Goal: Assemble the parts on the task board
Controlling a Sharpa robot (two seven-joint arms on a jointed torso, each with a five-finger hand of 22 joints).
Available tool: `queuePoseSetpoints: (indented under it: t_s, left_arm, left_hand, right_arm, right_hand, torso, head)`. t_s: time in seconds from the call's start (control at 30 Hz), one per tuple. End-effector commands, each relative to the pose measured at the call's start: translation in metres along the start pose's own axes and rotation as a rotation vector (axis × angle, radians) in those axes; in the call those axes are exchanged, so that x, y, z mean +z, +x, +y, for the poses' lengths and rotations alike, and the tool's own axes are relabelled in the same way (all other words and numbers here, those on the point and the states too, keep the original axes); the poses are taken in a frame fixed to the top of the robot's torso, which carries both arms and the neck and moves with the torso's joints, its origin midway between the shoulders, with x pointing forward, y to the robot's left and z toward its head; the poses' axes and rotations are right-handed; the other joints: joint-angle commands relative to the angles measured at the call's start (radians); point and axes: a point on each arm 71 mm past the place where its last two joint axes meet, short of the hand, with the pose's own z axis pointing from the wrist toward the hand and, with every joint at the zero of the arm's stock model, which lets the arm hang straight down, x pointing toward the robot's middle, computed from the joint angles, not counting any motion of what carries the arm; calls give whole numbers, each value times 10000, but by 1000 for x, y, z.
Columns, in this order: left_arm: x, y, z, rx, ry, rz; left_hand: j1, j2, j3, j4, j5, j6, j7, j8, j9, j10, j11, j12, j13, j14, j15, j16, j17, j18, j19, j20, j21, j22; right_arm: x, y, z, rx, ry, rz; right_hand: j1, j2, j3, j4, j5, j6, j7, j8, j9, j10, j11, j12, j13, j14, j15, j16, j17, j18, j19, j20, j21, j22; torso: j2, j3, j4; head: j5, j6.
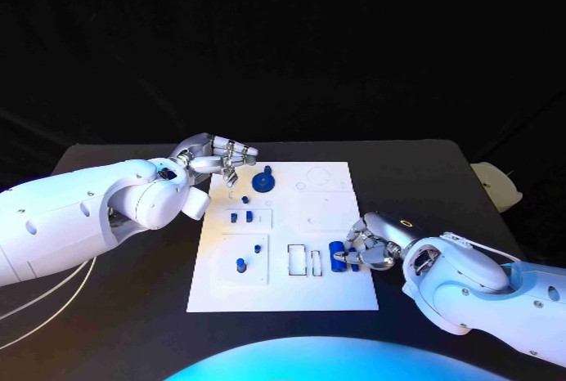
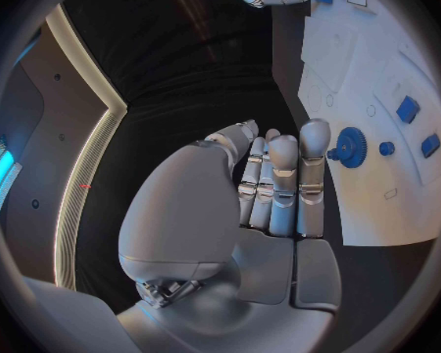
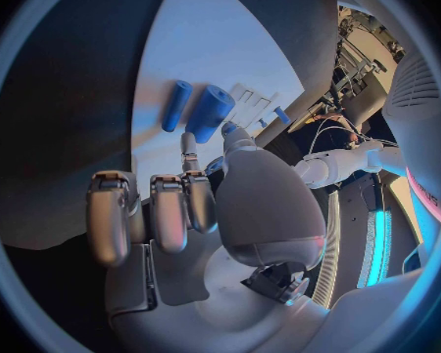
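Note:
The white task board (image 1: 318,295) lies mid-table. My left hand (image 1: 219,159) hovers over its far left corner, holding nothing; its fingers (image 2: 284,176) stretch side by side towards a blue gear (image 1: 264,182) (image 2: 351,147). My right hand (image 1: 373,247) sits at the board's right edge. Its thumb and one finger pinch the near end of a thick blue cylinder (image 3: 209,111) (image 1: 338,253), and its other fingers (image 3: 142,212) are curled in. A thinner blue peg (image 3: 176,104) lies beside that cylinder. Small blue parts (image 1: 244,216) (image 1: 242,266) (image 2: 407,108) sit along the board's left side.
Two empty rectangular slots (image 1: 304,260) lie just left of my right hand. A pale object (image 1: 498,185) rests at the table's right edge. Bare black table (image 1: 130,307) lies on either side of the board.

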Motion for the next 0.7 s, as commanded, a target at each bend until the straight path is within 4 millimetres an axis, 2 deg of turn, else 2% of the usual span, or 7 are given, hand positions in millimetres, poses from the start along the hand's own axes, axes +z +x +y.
queuePoseSetpoints:
  t_s: [0.03, 0.13, 0.5, 0.7]
  left_arm:
    - [0, 2, -2, -110, 125, 172]
    - [0, 3, -2, -114, 120, 190]
    - [0, 3, -1, -117, 86, 206]
    - [0, 3, -1, -118, 69, 214]
  left_hand:
    - [-45, 59, -49, 2, 8, -72, 13, 47, -9, -94, 8, 38, 12, -69, -2, 12, 14, 164, 22, 71, -61, -13]
    - [-45, 59, -49, 2, 8, -72, 13, 47, -9, -94, 8, 38, 12, -69, -2, 12, 14, 164, 22, 71, -61, -13]
    - [-68, 65, -60, 18, 8, -77, 13, 53, -10, -106, 10, 50, 16, -69, 1, 14, 14, 163, 22, 74, -65, -17]
    - [-68, 65, -60, 18, 8, -77, 13, 53, -10, -106, 10, 50, 16, -69, 1, 14, 14, 163, 22, 74, -65, -17]
  right_arm:
    - [1, 4, 0, -396, 122, 186]
    - [3, 8, 0, -422, 167, 337]
    - [10, 18, 1, -471, 267, 633]
    - [14, 24, 2, -215, 389, 774]
  right_hand:
    - [26, 95, -31, 12, 55, -61, -15, 33, 8, -43, 12, -57, 726, 769, 68, 58, 1248, -156, 648, 21, 6, 2345]
    - [30, 112, -55, 44, 65, -54, -18, 41, 29, -47, 9, -64, 723, 763, 67, 44, 1220, -149, 636, 21, -25, 2336]
    - [34, 151, -130, 143, 78, -49, -25, 56, 88, -60, 4, -84, 715, 757, 64, 37, 1205, -143, 624, 19, -53, 2328]
    - [74, 248, -189, 251, 111, -36, -40, 81, 165, -54, -7, -86, 734, 756, 56, 39, 1210, -142, 622, 15, -57, 2327]
  torso:
    - [-4, 1, -5]
    - [1, 9, 4]
    - [2, 1, -6]
    - [1, 4, 8]
  head:
    - [27, -32]
    - [33, -35]
    - [43, -36]
    - [42, -18]
